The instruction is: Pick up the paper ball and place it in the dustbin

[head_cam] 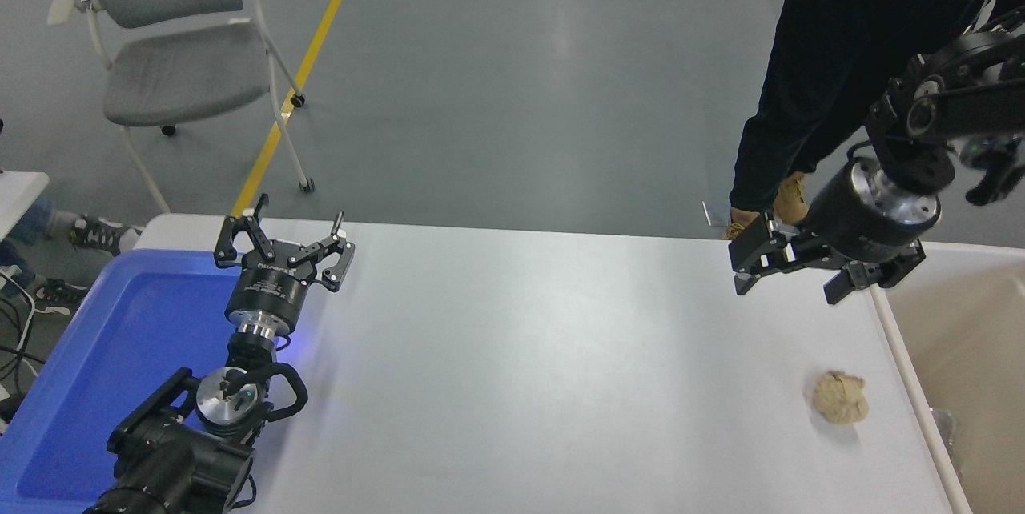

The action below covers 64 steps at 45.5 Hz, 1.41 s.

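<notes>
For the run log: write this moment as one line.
right hand open, above table | paper ball on table, untouched | dustbin beside it | left hand parked

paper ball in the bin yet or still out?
Out. The paper ball lies on the white table, left of the dustbin rim.
</notes>
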{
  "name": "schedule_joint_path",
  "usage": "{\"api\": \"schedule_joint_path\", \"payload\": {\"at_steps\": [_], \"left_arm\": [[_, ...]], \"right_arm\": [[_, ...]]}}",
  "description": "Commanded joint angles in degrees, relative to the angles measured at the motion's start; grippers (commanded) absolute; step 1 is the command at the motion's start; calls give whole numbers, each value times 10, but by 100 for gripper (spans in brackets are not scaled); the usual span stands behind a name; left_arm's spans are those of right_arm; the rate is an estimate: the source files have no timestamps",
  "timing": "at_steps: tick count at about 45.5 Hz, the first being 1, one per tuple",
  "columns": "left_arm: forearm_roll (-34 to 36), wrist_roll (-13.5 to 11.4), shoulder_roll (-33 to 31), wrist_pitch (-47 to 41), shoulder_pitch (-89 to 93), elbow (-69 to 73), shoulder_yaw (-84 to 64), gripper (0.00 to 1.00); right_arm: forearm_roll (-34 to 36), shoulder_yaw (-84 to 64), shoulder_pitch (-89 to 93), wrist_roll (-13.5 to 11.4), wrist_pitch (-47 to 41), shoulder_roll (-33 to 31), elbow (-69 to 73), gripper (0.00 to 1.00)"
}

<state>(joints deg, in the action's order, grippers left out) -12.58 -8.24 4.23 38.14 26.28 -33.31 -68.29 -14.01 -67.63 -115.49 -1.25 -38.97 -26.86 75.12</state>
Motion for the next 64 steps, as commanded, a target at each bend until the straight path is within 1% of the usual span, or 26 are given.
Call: {"api": "schedule_joint_path", "payload": {"at_steps": [1,7,11,19,23,31,45,50,64], "left_arm": [[0,0,0,0,0,0,0,99],[0,1,0,0,0,0,0,99],[0,1,0,0,0,0,0,99],[0,1,0,0,0,0,0,99],[0,1,0,0,0,0,0,99],[0,1,0,0,0,0,0,99],[-1,1,0,0,0,0,0,99],[-1,1,0,0,0,0,0,99],[-1,0,0,0,0,0,0,99]], "right_arm": [[-159,90,143,0,4,-85,-116,100],[-256,170,235,0,23,-113,-153,100],[-281,202,292,-2,42,-115,-168,100],[-284,208,379,-2,84,-106,-219,100],[-284,210,398,-1,90,-96,-221,100],[-284,248,454,-2,144,-87,-224,100],[-284,271,499,-2,209,-57,-228,100],[-283,282,526,-4,237,-42,-256,100],[-284,284,559,-4,248,-29,-299,100]]}}
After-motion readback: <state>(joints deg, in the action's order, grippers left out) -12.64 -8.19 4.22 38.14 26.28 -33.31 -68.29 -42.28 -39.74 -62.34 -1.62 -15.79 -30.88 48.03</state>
